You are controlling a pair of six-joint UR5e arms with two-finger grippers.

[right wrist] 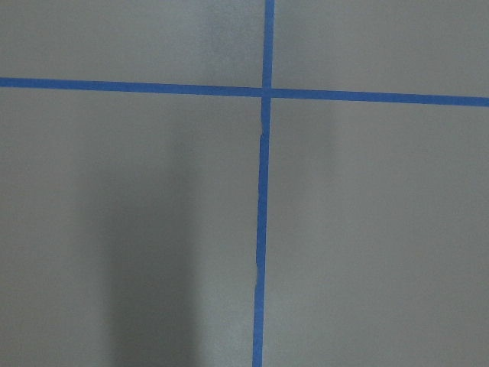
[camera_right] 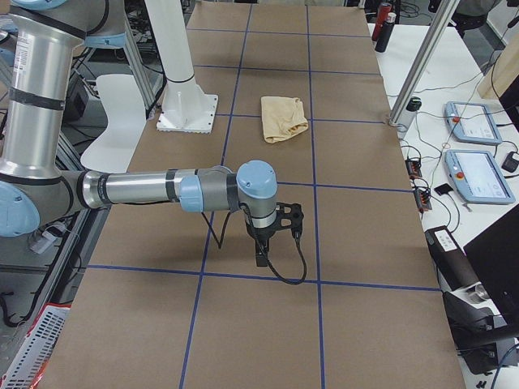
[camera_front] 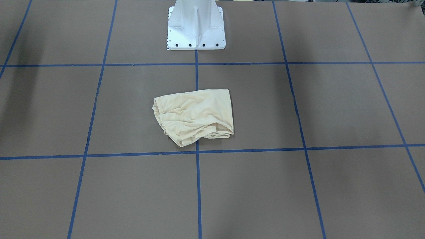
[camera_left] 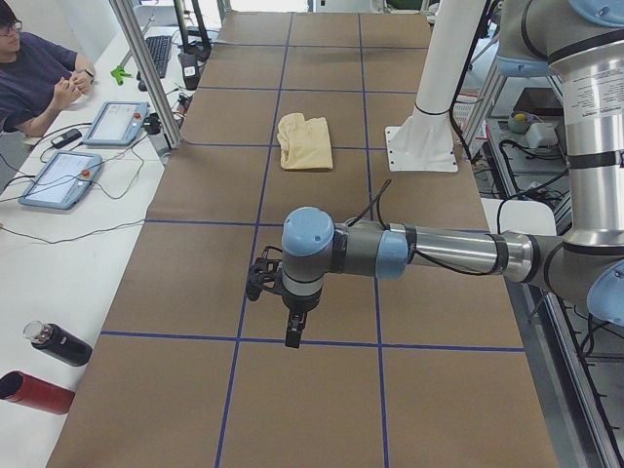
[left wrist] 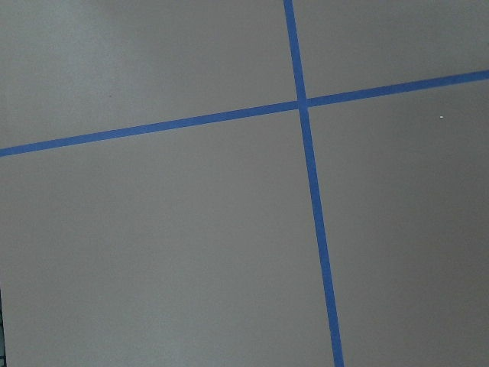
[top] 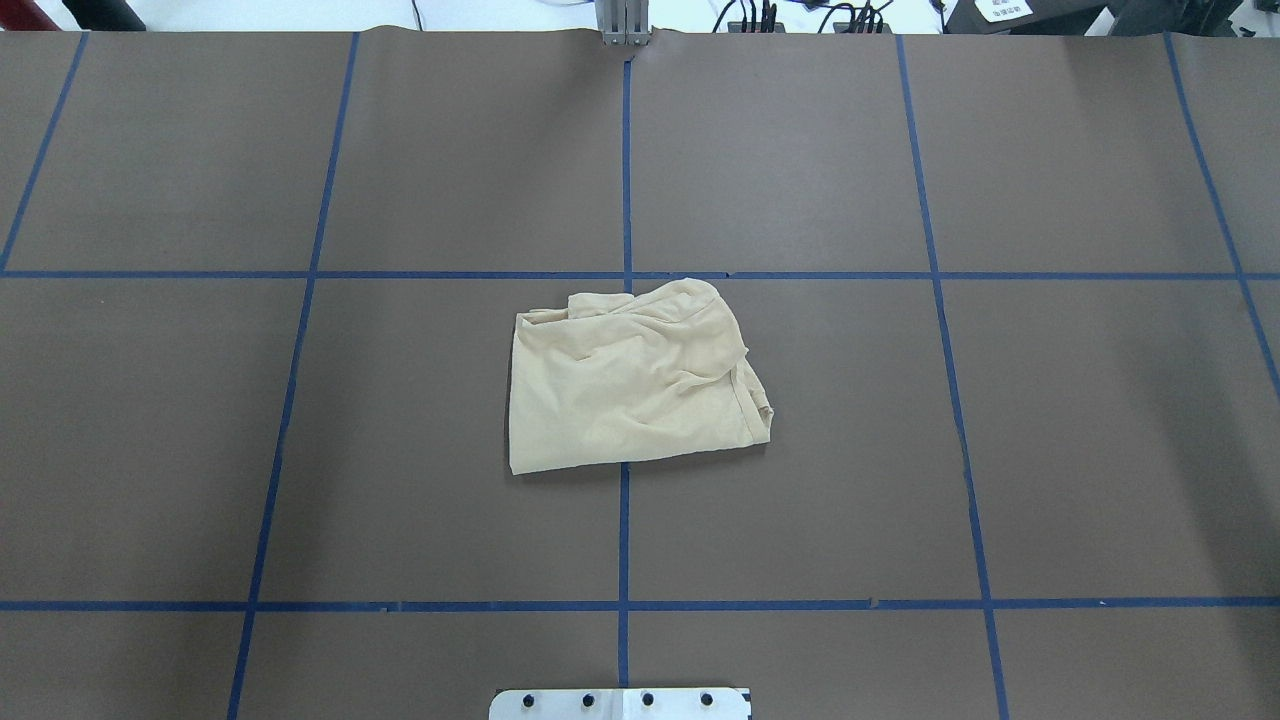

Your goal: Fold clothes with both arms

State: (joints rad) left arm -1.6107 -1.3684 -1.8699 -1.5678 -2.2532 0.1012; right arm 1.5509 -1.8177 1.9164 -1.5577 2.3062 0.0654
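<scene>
Cream shirt (top: pixel 630 385) by itself; left fingers (camera_left: pixel 292 333), right fingers (camera_right: pixel 260 258) well away, opening unclear.

A robotics lab — blue-taped grid table (top: pixel 800 500), teach pendants (camera_left: pixel 58 178) on a white side bench (camera_left: pixel 39 292).

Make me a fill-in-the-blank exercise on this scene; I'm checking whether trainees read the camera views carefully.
1. Exactly ____ shirt lies on the brown table.
2. The shirt lies across a tape line whose colour is ____.
3. The left arm and the right arm each reach over an end of the table, and neither is ____ the shirt.

Missing words: one; blue; touching
</scene>
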